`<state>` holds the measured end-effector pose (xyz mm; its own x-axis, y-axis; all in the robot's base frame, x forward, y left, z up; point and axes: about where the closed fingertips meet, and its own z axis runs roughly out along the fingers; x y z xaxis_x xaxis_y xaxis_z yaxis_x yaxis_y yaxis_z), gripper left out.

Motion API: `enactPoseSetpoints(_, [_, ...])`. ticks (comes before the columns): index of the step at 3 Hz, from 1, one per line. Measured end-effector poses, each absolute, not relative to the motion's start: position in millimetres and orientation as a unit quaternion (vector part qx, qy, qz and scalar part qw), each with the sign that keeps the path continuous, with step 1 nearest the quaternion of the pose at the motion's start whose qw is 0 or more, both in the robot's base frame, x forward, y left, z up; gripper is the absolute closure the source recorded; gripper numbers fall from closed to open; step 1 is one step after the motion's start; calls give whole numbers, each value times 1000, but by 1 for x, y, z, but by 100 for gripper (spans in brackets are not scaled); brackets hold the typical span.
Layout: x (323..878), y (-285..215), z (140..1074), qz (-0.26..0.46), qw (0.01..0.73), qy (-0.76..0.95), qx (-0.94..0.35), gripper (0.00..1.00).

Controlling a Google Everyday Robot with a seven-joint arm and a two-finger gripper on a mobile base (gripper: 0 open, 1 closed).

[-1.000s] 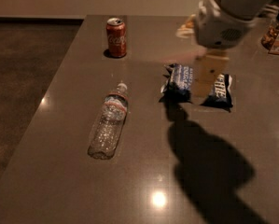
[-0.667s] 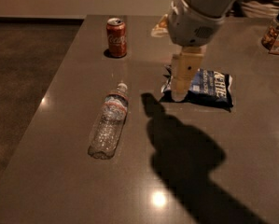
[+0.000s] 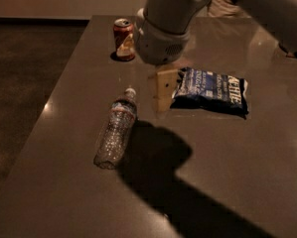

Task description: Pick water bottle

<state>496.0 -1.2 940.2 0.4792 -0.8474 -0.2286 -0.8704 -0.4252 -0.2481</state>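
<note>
One clear crinkled plastic water bottle (image 3: 117, 130) w/ white cap lies at 8 o'clock from tan gripper (image 3: 164, 90), opening can't be told; best grasp mid-body, crosswise.

My tool (image 3: 163, 89) hangs between the clear crinkled plastic water bottle (image 3: 116, 129) lying just to its left and the dark blue crisp bag (image 3: 210, 90) close on its right. Bare grey tabletop (image 3: 237, 157) lies open nearer. The red soda can (image 3: 123, 38) stands farther off.

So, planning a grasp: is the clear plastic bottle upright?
Tipped: the bottle lies flat on the table; the gripper hangs near its cap.
</note>
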Motion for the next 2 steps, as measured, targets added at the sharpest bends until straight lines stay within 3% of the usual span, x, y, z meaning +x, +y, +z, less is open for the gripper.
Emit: enactPoseSetpoints(2, [474,38,891,6,103,404,-909,0])
